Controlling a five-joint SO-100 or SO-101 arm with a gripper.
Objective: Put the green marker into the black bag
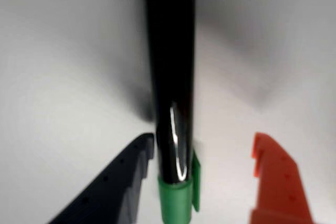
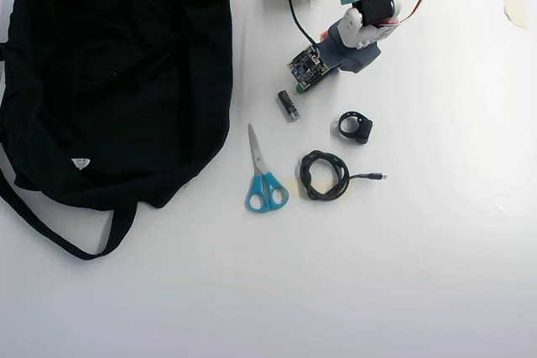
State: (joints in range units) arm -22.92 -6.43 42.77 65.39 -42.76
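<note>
Grasping was the step in hand: gripper point(image 1: 202, 182) stood open astride the green marker point(image 1: 170, 93); next it needed closing, then carrying to the black bag point(image 2: 117, 73)

— How's the wrist view?
— Soft and out of focus; a white glare streak runs down the green marker point(image 1: 173, 103), grey shadows fall beside it.
— The overhead view?
— Bright, even, sharp; the counter point(image 2: 436, 274) nearly washes out, shadows faint.
</note>
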